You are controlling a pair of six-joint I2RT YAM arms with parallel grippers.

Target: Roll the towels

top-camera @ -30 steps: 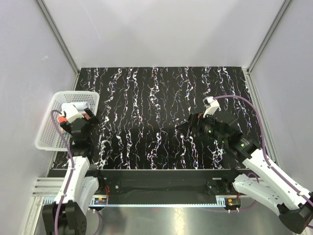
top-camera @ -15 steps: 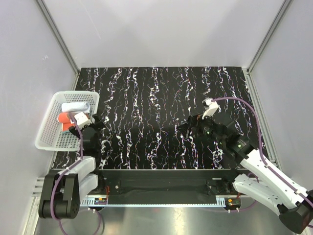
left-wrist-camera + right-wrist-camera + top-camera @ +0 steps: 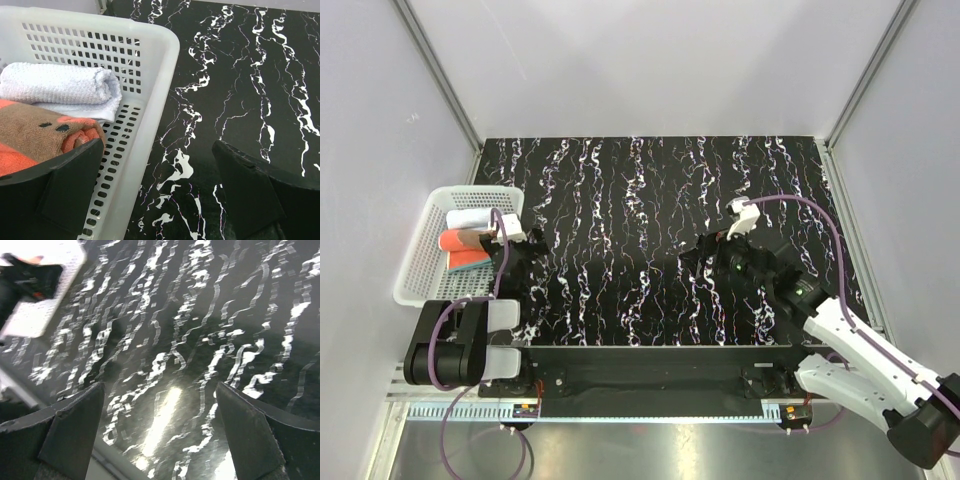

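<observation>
A second ago the left arm [image 3: 470,340] reached out over the white perforated basket [image 3: 420,275], with its wrist hiding part of the contents. It has since shifted to the right. The left fingers [image 3: 70,185] now hang astride the basket's right wall, one over the basket and one over bare table near the left edge; they stand wide apart and hold nothing. With the arm moved aside, both towels show in the basket at the left edge of the table. The white towel [image 3: 55,82] lies rolled on the far side. The rust-brown towel [image 3: 45,132], with its red-orange patch, lies rolled on the near side and presses against the white one. The right arm [image 3: 860,340] has shifted only a little, its wrist drifting slightly toward the left. The right fingers [image 3: 250,440] hover over the right half of the table, spread fully with nothing between them, and the right wrist view is blurred. The table [image 3: 640,190] is black with white marble-like veins running from the near edge to the far edge, and a bright glare shows on it in the right wrist view. A metal rail [image 3: 650,415] runs along its near edge, where the arm bases are bolted. Plain pale walls [image 3: 640,60] enclose the other three sides, with slanting aluminium posts [image 3: 440,70] at the far corners.
</observation>
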